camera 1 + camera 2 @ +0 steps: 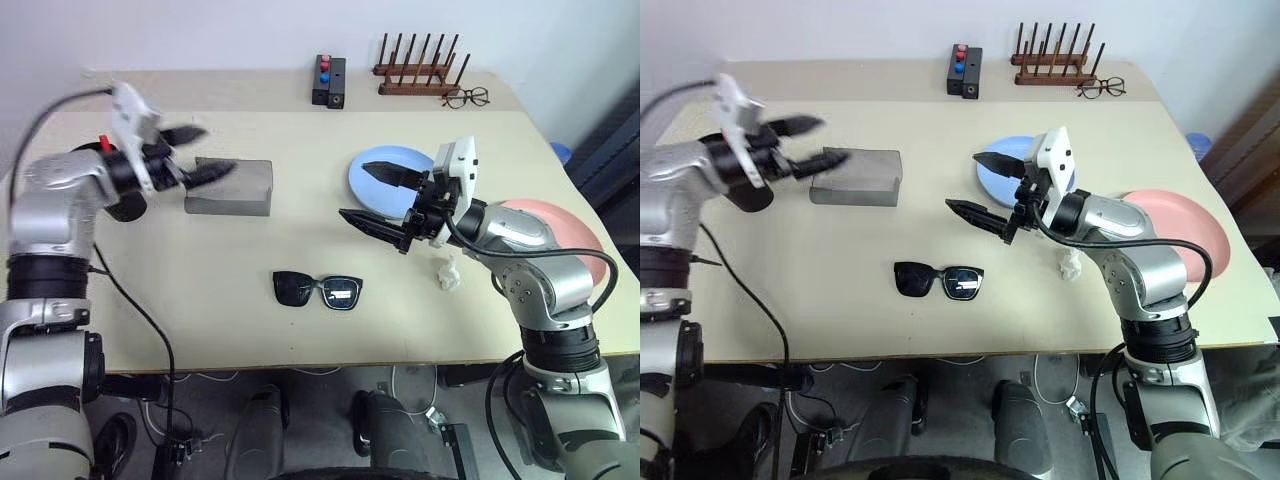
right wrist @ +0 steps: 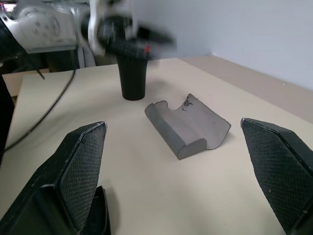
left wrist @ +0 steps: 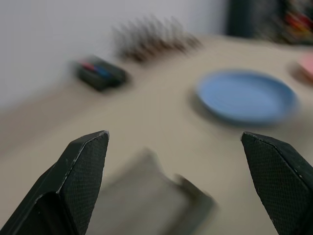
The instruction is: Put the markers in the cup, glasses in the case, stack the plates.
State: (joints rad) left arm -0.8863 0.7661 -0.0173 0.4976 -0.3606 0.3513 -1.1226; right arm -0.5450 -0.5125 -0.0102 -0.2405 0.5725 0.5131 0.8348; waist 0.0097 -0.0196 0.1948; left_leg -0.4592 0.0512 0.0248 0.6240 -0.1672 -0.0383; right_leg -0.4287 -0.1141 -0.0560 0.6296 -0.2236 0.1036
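A: Nearest the camera lie the black thick-framed sunglasses (image 1: 318, 290), flat on the beige table (image 1: 200, 300) near its front edge, lenses dark, touched by neither arm.

B: Any writing on them?

A: None that can be read. Just right of them sits a small crumpled white scrap (image 1: 448, 275).

B: And the right gripper (image 1: 378, 200)?

A: It hangs above the table, well behind the sunglasses, its two black fingers spread wide with nothing between them. Behind it rests the round light blue plate (image 1: 385, 190); the round pink plate (image 1: 560, 225) lies to the right, partly hidden by that arm, apart from the blue one.

B: The left gripper (image 1: 200, 152)?

A: Blurred, up at the left, jaws apart and empty, just over the near end of the grey matte hinged glasses case (image 1: 232, 188). The right wrist view shows the case lying open, with no label readable on it.

B: The cup?

A: The dark tapered plastic tumbler (image 2: 133, 78) stands upright beyond the case at the table's left side. A red tip (image 2: 145, 49) shows at its rim; the markers themselves I cannot make out.

B: And at the back?

A: A small black box with red and blue buttons (image 1: 328, 80), a brown wooden peg rack (image 1: 420, 68), and thin wire-framed clear spectacles (image 1: 466, 97) beside it. No lettering can be read on any of them.
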